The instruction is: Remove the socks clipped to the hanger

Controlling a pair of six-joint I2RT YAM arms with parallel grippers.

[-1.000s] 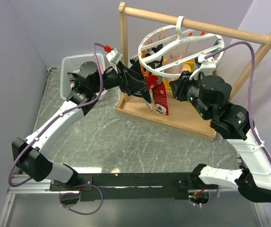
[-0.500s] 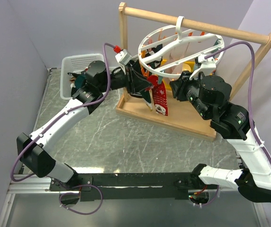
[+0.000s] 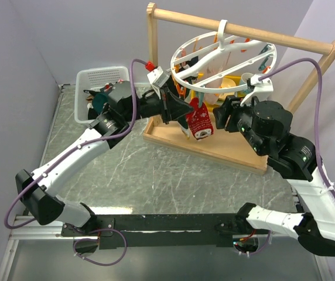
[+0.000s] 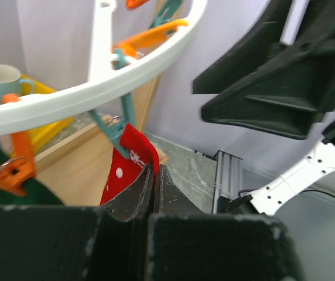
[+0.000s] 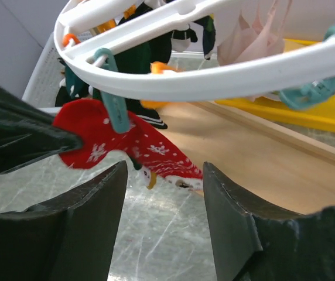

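Observation:
The white ring hanger [image 3: 226, 58] hangs by its hook from the wooden rail. A red sock with white snowflakes [image 3: 201, 123] hangs from a teal clip [image 5: 116, 111] on the ring's near edge. My left gripper [image 3: 186, 109] is shut on the red sock's [image 4: 129, 158] upper edge, just below the clip [image 4: 112, 129], and pulls it sideways. My right gripper [image 5: 164, 172] is open and holds nothing; it sits just right of the sock [image 5: 150, 146], below the ring [image 5: 214, 82]. Dark green [image 5: 135, 64] and pale pink [image 5: 249, 41] socks hang further back.
A tall wooden frame [image 3: 243, 29] stands on a wooden base [image 3: 226, 149]. A white basket [image 3: 100, 79] with loose socks sits at the back left. A yellow tray [image 3: 232, 85] and a teal cup [image 4: 3, 79] sit behind the hanger.
My left gripper reached in to the red sock and shut on it. My right gripper opened and drew back to the right. The sock has swung up and sideways.

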